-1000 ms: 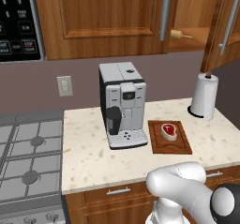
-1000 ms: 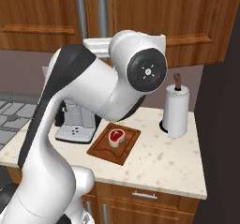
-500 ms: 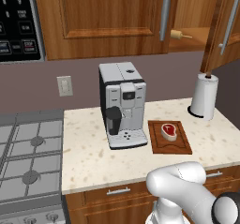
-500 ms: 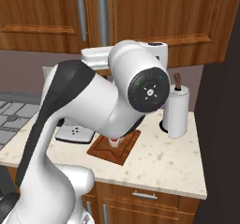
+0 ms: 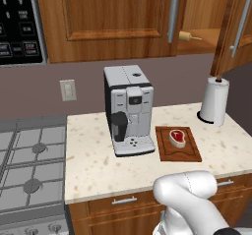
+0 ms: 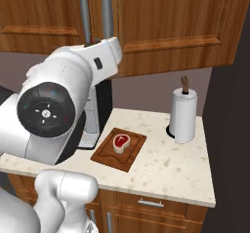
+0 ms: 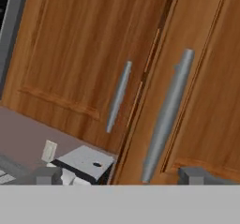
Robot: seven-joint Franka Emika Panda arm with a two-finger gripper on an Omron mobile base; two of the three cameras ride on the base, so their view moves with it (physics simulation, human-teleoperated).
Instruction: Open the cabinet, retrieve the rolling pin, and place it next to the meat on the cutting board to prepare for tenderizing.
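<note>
The cabinet (image 5: pixel 113 17) has its left door shut and its right door (image 5: pixel 236 27) swung out. Inside, on the shelf, one end of the rolling pin (image 5: pixel 185 36) shows. In the hand view my gripper (image 7: pixel 121 176) is open, with nothing between its fingertips (image 7: pixel 47 175). It faces two door handles, the nearer one (image 7: pixel 166 115) just ahead and the farther one (image 7: pixel 118 96) to its left. The meat (image 5: pixel 177 137) lies on the cutting board (image 5: pixel 189 153) on the counter. Both also show in the right base view, the meat (image 6: pixel 120 142) on the board (image 6: pixel 129 159).
A coffee machine (image 5: pixel 128 108) stands left of the board and a paper towel roll (image 5: pixel 214 101) behind it to the right. A stove (image 5: pixel 29 165) lies at the left under a microwave (image 5: pixel 17 22). My arm (image 6: pixel 53 110) hides the left of the counter in the right base view.
The gripper has gone from shut to open. The arm has swung to the left in the right base view. The cabinet's right door stays open.
</note>
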